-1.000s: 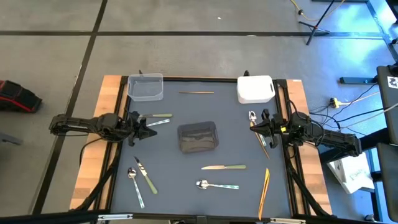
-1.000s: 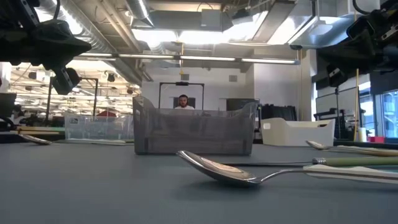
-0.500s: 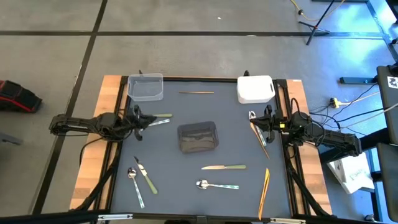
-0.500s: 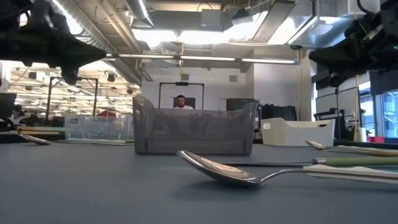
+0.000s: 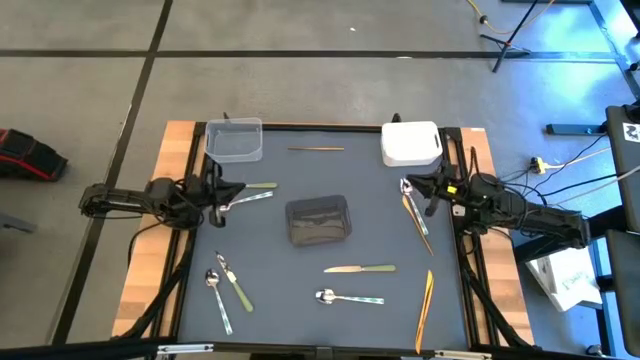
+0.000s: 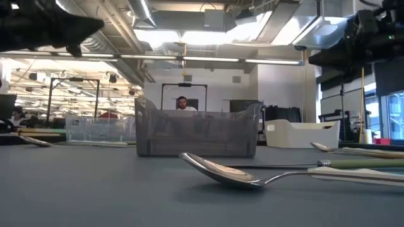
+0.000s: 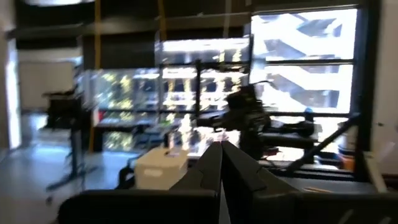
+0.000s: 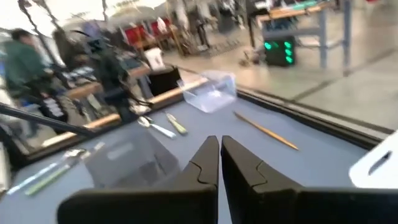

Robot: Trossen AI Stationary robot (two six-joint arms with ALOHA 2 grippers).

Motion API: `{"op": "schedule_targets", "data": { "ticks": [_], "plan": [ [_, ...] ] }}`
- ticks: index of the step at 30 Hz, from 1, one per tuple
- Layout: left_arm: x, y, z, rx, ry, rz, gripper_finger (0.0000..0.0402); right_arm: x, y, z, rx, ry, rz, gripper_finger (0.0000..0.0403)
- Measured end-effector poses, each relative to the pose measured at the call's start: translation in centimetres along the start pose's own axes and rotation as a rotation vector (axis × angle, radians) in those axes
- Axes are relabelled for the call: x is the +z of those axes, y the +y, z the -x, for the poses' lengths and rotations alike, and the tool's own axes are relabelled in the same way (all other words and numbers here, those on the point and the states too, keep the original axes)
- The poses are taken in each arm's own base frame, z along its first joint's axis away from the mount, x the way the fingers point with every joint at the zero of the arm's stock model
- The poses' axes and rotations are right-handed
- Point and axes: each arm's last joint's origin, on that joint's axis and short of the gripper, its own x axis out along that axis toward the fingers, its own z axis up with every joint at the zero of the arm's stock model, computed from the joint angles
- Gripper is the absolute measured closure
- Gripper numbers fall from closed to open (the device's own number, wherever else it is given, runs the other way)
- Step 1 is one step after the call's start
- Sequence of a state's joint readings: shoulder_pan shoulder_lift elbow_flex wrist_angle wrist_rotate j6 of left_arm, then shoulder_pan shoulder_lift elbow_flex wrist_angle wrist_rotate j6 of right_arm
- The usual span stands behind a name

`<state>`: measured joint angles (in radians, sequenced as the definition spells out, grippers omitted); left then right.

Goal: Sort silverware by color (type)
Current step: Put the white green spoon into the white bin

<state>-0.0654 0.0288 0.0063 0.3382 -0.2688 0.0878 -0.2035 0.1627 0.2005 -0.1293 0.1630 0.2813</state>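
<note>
Silverware is lying scattered all over the table (image 5: 370, 240): a spoon (image 5: 350, 297) and knife (image 5: 360, 268) near the front, more pieces at both sides, one gold stick (image 5: 316, 149) at the far edge. Left gripper (image 5: 238, 189) and right gripper (image 5: 412, 184) are both hovering at their sides, jaws pressed together, holding nothing.

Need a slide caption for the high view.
Both grippers, left and right, shut and empty; silverware scattered around the grey tub.
</note>
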Motion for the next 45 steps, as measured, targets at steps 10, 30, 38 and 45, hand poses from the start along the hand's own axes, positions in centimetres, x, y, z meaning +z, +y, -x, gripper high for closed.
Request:
{"op": "schedule_targets", "data": {
  "ticks": [10,30,38,45],
  "plan": [
    [0.2,-0.3,0.0,-0.1,-0.031,-0.125,0.0399,2.5,0.6,-1.8,-0.286,0.415,0.105,0.0393],
    [0.2,-0.3,0.0,-0.094,-0.025,-0.024,0.0399,-0.1,0.1,-3.4,-0.555,0.893,-0.095,0.0387],
    [0.4,-0.2,0.0,-0.091,-0.051,-0.018,0.0399,-1.3,-1.3,-5.1,-0.576,1.042,-0.163,0.0293],
    [0.5,-0.2,0.0,-0.09,-0.055,-0.017,0.0399,-2.7,-2.7,-6.5,-0.605,1.17,-0.2,0.0248]
  ]
}}
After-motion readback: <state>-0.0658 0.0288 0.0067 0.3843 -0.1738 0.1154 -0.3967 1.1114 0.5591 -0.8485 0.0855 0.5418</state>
